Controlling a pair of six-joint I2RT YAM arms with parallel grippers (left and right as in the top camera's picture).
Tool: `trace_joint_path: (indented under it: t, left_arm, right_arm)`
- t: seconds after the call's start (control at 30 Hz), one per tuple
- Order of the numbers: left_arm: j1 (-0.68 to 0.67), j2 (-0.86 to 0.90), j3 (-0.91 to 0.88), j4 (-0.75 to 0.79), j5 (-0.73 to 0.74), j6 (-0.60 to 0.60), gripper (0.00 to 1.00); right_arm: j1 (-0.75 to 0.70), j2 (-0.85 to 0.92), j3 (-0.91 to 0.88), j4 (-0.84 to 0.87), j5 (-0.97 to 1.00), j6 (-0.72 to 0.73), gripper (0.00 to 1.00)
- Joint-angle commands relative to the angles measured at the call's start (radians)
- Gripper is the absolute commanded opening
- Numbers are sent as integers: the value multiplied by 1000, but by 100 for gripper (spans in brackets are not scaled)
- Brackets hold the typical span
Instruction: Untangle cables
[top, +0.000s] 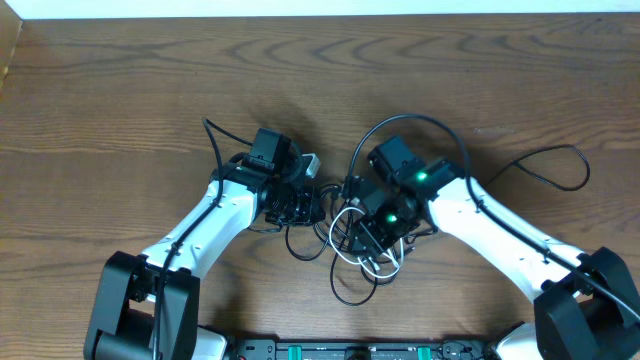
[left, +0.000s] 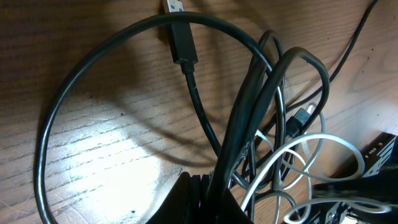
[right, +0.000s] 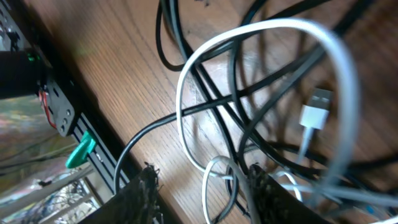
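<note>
Left tool clenched on strands of the long thin black cable, right tool released, fingers apart around loops of the shorter thin white cable (its white plug lies free), both tangled mid brown wooden counter; regrasping one white strand alone, then drawing gently rightward, looks the wise course

Overhead: I get even, fairly bright light. Desk grain is sharp, shadows are soft only, and a blown-out white strip runs along the top edge.

Left wrist: dim, except one glaring patch on the desk at lower left. The black cable throws blurry shadows; the strands nearest the lens are soft.

Right wrist: the white cable is close to the lens, overexposed and blurred. The left edge is smeared.
</note>
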Motion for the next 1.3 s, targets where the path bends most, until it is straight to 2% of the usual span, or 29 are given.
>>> trace_joint_path:
  t: [0.0, 0.17, 0.4, 0.77, 1.27]
  left_arm:
    - [-2, 3, -4, -2, -12, -6, 8]
    - [-2, 4, -4, -2, -12, -6, 8]
    - [-2, 4, -4, -2, -12, -13, 8]
    - [-2, 4, -4, -3, -12, -13, 8]
    - [-2, 3, -4, -2, -12, -13, 8]
  right_arm:
    - [38, 2, -28, 33, -21, -8, 46]
    - [92, 2, -39, 69, 30, -5, 47]
    - [172, 2, -39, 97, 196, 95, 46]
    - [229, 2, -39, 105, 224, 138, 33]
    - [272, 11, -39, 125, 275, 172, 30]
